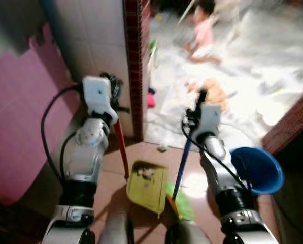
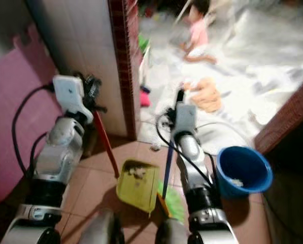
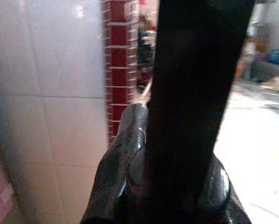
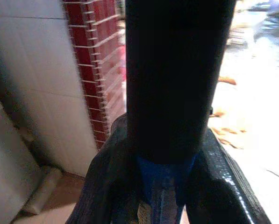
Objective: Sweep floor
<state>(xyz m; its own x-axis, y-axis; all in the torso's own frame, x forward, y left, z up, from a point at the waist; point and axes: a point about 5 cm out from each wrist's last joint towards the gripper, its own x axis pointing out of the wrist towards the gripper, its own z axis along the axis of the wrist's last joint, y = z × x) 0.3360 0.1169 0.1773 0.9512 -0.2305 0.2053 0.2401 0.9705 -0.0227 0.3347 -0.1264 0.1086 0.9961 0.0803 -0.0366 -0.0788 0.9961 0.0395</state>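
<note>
My left gripper (image 1: pixel 113 90) is shut on the red handle (image 1: pixel 122 147) of a yellow-green dustpan (image 1: pixel 147 188). The pan rests on the tan tile floor between my arms, with pale scraps in it. My right gripper (image 1: pixel 200 99) is shut on the blue handle (image 1: pixel 182 166) of a broom; its green head (image 1: pixel 180 202) lies on the floor at the pan's right edge. In the left wrist view the dark pole (image 3: pixel 190 107) runs between the fingers (image 3: pixel 116 186). In the right wrist view the pole (image 4: pixel 174 84) shows its blue part low down.
A blue bucket (image 1: pixel 260 169) stands on the floor by my right arm. A red brick pillar edge (image 1: pixel 136 61) and white tiled wall rise ahead on the left, with a pink panel (image 1: pixel 14 117) further left. Beyond, a person (image 1: pixel 202 35) sits on a bright white floor near an orange bundle (image 1: pixel 214 91).
</note>
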